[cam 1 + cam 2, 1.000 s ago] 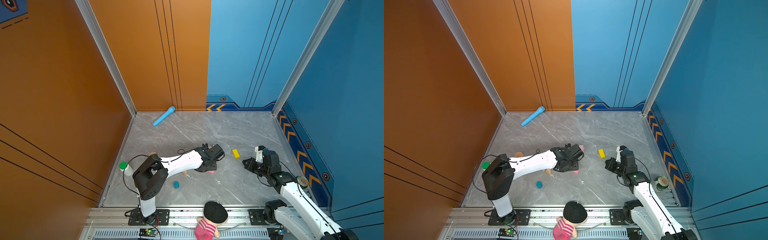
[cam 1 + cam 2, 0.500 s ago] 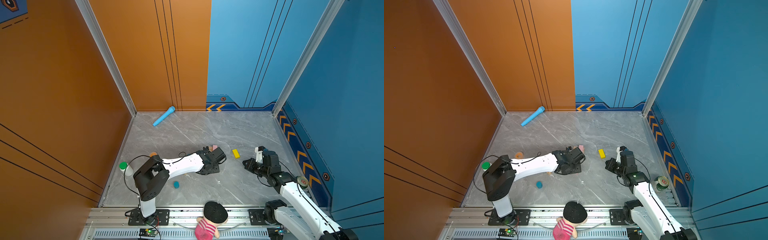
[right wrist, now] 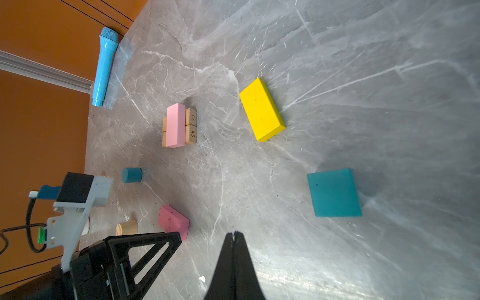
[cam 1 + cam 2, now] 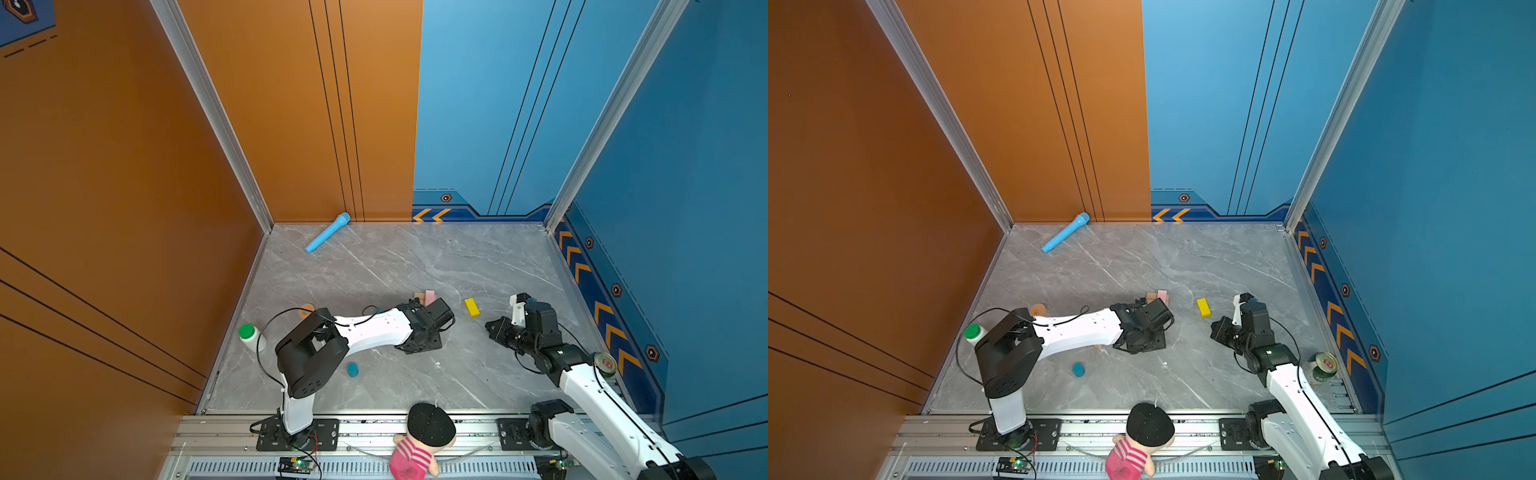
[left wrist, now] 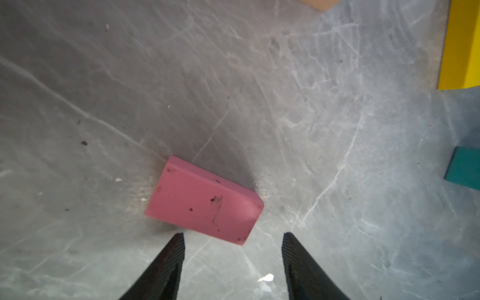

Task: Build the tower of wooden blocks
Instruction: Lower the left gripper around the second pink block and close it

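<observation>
Left gripper (image 5: 232, 237) stands spread and empty, tips just short of the dark pink block (image 5: 205, 200). Right gripper (image 3: 235, 235) is pressed together, empty. In a top view, the tower (image 4: 429, 296) sits lower middle.

The left arm (image 4: 368, 332) stretches low toward the middle, the left gripper (image 5: 232, 237) with jaws apart, apparently empty. The right gripper (image 3: 235, 235) is closed.

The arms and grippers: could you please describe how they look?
The left arm and right arm have white links, black joints and looping black cables. The left gripper and right gripper have tapering black fingers; the left's are ribbed inside.
</observation>
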Controlling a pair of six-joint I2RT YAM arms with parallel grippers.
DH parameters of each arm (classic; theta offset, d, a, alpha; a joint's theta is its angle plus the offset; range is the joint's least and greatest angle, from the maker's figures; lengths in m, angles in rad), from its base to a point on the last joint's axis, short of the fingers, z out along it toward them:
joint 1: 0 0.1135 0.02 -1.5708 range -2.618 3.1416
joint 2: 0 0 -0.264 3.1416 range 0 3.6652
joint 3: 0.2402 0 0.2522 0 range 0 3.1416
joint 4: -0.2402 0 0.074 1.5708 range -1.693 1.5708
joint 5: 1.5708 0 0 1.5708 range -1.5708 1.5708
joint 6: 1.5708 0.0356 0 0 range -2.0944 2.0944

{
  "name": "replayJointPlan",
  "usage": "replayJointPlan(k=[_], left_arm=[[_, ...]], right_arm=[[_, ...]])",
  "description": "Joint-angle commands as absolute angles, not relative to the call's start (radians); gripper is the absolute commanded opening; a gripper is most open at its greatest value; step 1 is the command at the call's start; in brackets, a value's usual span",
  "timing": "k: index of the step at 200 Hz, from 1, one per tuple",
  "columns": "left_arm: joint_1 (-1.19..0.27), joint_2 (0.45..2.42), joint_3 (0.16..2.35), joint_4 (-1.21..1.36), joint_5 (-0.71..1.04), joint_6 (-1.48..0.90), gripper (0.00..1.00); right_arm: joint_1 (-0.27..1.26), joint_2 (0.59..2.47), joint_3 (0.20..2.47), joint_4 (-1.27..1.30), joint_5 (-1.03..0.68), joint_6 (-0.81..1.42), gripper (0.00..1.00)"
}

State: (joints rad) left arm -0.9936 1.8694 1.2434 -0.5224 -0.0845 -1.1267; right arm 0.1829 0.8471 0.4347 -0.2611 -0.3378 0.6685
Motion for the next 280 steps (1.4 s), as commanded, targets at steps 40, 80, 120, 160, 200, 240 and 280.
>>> replayJointPlan(k=[40, 80, 120, 160, 200, 240, 280], left_arm=[[-0.955, 1.910, 1.225, -0.517, -0.065, -1.119, 0.62], [-0.931, 1.924, 1.229, -0.518, -0.065, -1.094, 0.62], [-0.919, 1.952, 1.267, -0.531, -0.062, -1.036, 0.60], [-0.915, 1.994, 1.337, -0.600, -0.085, -0.979, 0.59], [-0.913, 2.017, 1.353, -0.621, -0.097, -0.949, 0.58], [-0.929, 2.059, 1.418, -0.706, -0.164, -0.895, 0.52], [-0.942, 2.075, 1.451, -0.762, -0.233, -0.867, 0.47]], right_arm=[[0.176, 0.870, 0.420, -0.263, -0.337, 0.652, 0.01], [0.174, 0.875, 0.420, -0.263, -0.332, 0.652, 0.01], [0.173, 0.882, 0.422, -0.264, -0.331, 0.650, 0.01], [0.172, 0.888, 0.423, -0.267, -0.330, 0.649, 0.01], [0.169, 0.892, 0.422, -0.267, -0.328, 0.646, 0.01], [0.168, 0.894, 0.422, -0.267, -0.330, 0.645, 0.01], [0.169, 0.895, 0.420, -0.267, -0.329, 0.645, 0.01]])
